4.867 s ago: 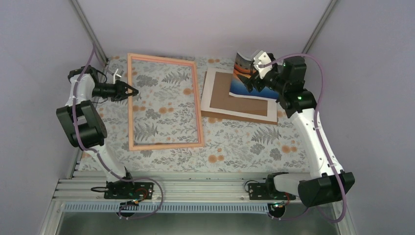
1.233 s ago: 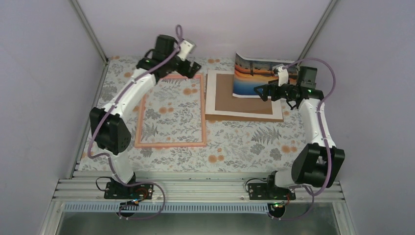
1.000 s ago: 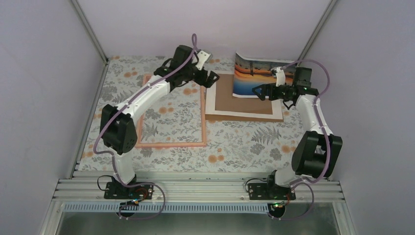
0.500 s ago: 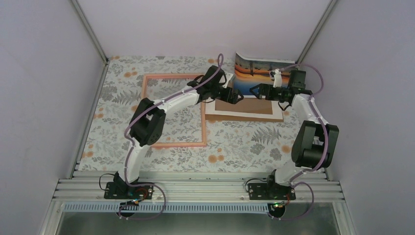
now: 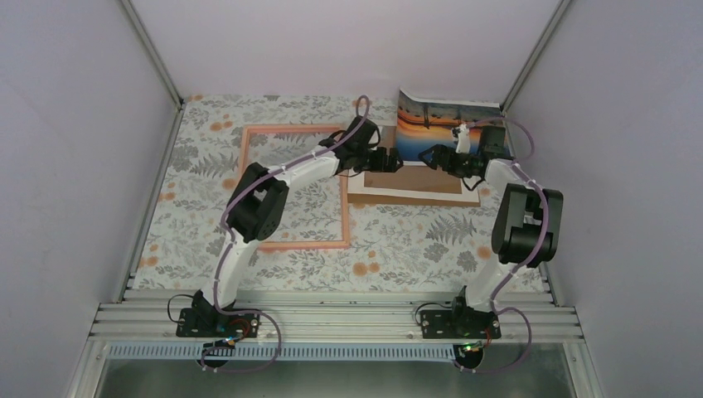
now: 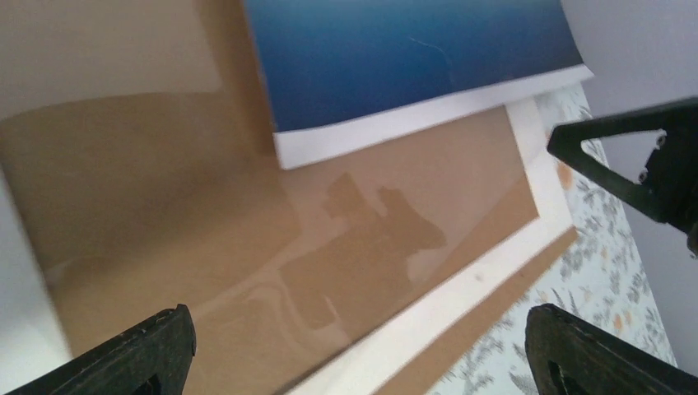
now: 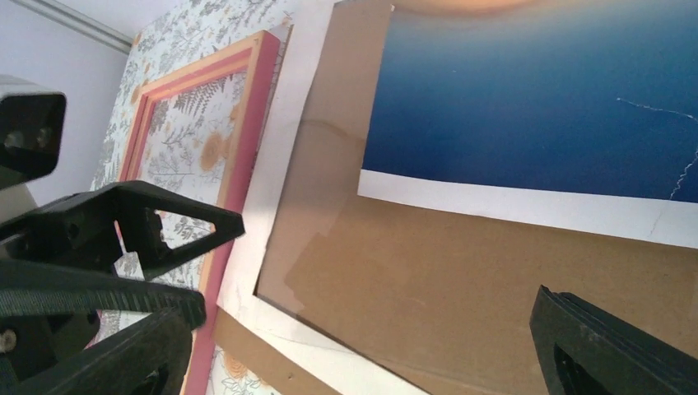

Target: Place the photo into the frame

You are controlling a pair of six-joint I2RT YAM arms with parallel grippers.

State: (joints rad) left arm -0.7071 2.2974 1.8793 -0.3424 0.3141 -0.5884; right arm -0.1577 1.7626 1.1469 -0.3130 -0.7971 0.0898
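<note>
- A paper photo (image 5: 443,124) of an orange sunset over blue water lies upper right, on the brown backing board (image 5: 414,181).
- The thin pink rectangular frame (image 5: 290,245) lies flat, centre-left.
- The left gripper (image 5: 396,163) and right gripper (image 5: 429,155) hover over that board, both spread apart and empty.

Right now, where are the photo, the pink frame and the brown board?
photo (image 5: 424,124): top view, orange sunset band.
frame (image 5: 307,245): top view, near rail.
brown board (image 7: 494,292): right wrist view, bare brown middle.

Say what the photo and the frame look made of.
The photo: thin paper print, likely smooth-coated, since its far edge curls upward. The frame: pink painted wood or plastic, cannot tell which. The floral cloth shows through its middle.
</note>
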